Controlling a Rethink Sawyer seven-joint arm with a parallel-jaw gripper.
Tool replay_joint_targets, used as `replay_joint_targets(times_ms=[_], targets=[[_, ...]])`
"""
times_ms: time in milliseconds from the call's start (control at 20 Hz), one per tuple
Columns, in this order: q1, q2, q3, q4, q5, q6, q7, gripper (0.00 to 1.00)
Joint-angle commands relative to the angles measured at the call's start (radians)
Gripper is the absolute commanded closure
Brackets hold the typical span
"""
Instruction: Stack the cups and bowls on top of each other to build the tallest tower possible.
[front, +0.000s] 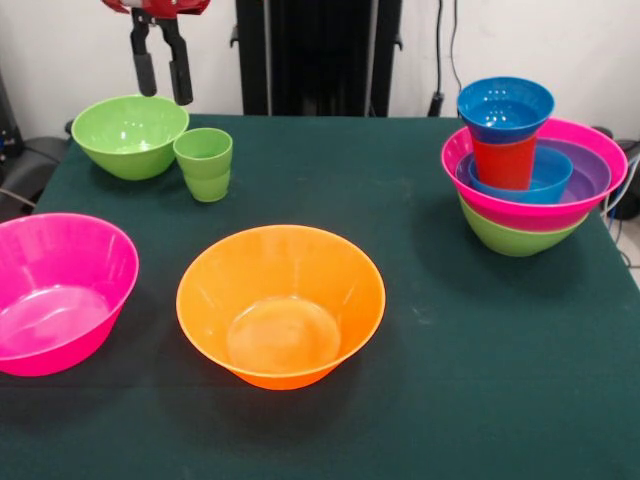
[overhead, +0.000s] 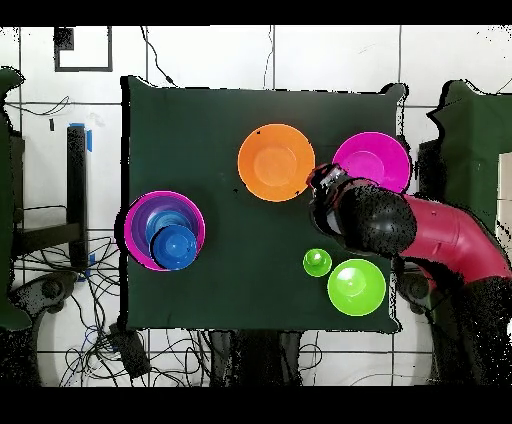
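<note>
1. The gripper (front: 161, 77) hangs open in the air above the open desk, holding nothing.
2. The green cup (front: 205, 163) stands on the desk (front: 420, 330), just beside the green bowl.
3. The orange bowl (front: 281, 304) sits nearer the front, with a pink bowl (front: 58, 292) beside it.
4. The tower (front: 530, 170) stands well apart from the green bowl, at the other side, with a blue bowl (front: 505, 108) on top.

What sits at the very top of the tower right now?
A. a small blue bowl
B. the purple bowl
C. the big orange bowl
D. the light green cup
A. A small blue bowl rests on the orange-red cup at the top of the tower; the light green cup stands apart beside a green bowl.
</note>
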Motion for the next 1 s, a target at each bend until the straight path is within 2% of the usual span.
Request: replay_joint_targets(times_ms=[50, 150, 500, 1000], targets=[[0.003, 0.045, 0.084, 0.026, -0.092, 0.081, -0.272, 0.0], [0.007, 0.06, 0.07, 0.034, -0.103, 0.059, -0.239, 0.0], [0.078, 0.097, -0.053, 0.04, -0.115, 0.019, -0.024, 0.0], [0.069, 0.162, -0.088, -0.003, -0.077, 0.028, -0.009, 0.0]])
